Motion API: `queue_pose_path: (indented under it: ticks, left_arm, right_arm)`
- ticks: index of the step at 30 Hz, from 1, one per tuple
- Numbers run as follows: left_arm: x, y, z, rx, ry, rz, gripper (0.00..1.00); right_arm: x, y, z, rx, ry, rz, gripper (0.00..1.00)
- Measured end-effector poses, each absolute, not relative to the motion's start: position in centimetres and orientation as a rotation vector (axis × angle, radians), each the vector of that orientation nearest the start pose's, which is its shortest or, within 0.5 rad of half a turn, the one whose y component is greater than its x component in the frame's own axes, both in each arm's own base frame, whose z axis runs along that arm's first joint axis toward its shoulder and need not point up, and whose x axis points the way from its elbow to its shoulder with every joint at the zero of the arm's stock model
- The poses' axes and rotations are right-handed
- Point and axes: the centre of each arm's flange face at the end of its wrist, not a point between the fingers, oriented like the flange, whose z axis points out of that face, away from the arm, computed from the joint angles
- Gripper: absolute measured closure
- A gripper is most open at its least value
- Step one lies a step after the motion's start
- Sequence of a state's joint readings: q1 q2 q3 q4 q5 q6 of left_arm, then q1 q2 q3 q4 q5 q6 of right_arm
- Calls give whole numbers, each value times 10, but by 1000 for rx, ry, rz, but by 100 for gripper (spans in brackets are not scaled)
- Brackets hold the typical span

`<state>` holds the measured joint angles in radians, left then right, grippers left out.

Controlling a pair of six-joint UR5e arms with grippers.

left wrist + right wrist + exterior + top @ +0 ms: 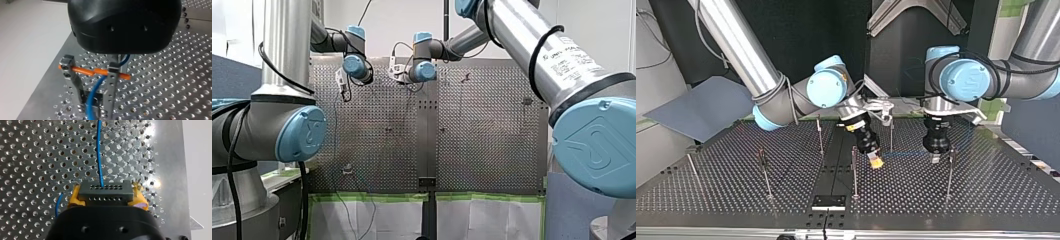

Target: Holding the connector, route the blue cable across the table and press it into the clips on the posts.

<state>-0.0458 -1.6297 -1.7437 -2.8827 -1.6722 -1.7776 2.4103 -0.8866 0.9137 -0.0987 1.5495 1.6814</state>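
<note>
Arms: left arm (287, 45), right arm (522, 40); silver tubes, light-blue joint caps (307, 134).
Cables (232, 165): black, looped round both.
Marking: printed label (574, 62) noted on right arm.
Left gripper (938, 158): black housing.
Right gripper (106, 193): black housing, yellow pads (73, 198).

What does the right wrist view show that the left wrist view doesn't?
Only the right wrist view shows my right gripper, its yellow pads clamped on the dark connector, with the blue cable leaving the connector ahead of it. Only the left wrist view shows my left gripper, with its black body, and an orange bar crossing beneath it, the cable looping under that bar. Both show the blue cable and the perforated table.
</note>
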Motion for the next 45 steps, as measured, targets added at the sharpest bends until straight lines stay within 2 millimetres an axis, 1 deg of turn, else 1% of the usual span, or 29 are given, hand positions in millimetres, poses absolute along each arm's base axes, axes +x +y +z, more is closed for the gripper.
queue_pose_path:
  ticks: [4,7,13,20,25,28,31,38,45]
  left_arm:
    - [498,-146,391,-208,1550,-100,98]
    - [493,-148,381,-206,1571,-80,98]
    - [480,-151,360,-208,1615,-49,98]
    - [467,-157,337,-201,1646,-39,98]
    - [459,-161,322,-198,1651,-52,98]
    - [456,-162,313,-201,1654,-64,98]
    - [453,-164,300,-197,1663,-78,98]
    - [449,-166,262,-193,1710,-78,98]
    - [448,-166,244,-200,1712,-87,98]
  right_arm:
    - [662,-409,387,-2301,1000,-2549,100]
    - [661,-408,383,-2314,1017,-2533,100]
    - [656,-409,368,-2353,1063,-2486,100]
    - [650,-406,344,-2405,1089,-2419,100]
    - [649,-405,338,-2417,1092,-2404,100]
    - [648,-404,331,-2429,1097,-2383,100]
    - [646,-400,320,-2448,1102,-2351,100]
    - [639,-391,288,-2512,1118,-2255,100]
    - [630,-383,262,-2563,1139,-2171,100]
